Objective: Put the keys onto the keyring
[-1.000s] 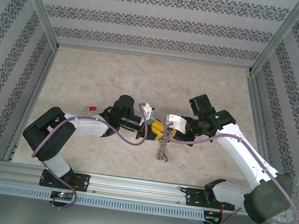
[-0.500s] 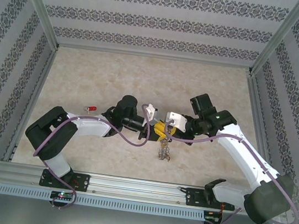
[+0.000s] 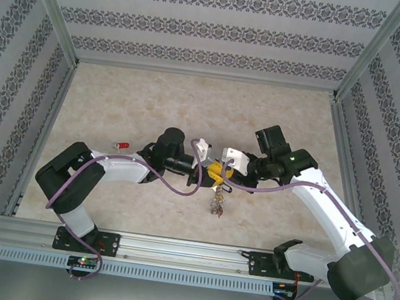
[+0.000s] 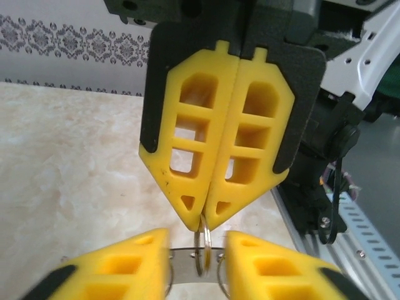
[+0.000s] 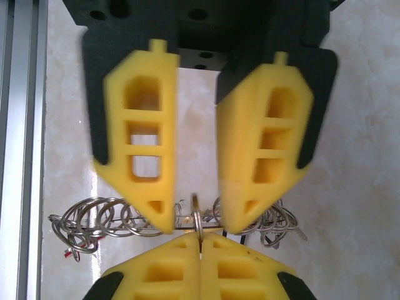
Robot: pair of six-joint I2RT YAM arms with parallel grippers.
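Note:
My right gripper is shut on a small split ring that hangs on the keyring's metal bar. The keyring is a grey row of wire loops, dangling above the table. Facing the right gripper tip to tip, my left gripper stands open. Its fingertips straddle that small ring, with the bar running between them. One key with a red tag lies on the table far to the left. A red bit shows among the loops.
An aluminium rail runs along the near edge below both arm bases. Patterned walls and metal frame posts enclose the marble-look tabletop. The keyring hangs close to the rail side.
The left arm has barely moved, and its jaws are still open about as wide around the small ring. The right gripper keeps its hold and has barely moved.

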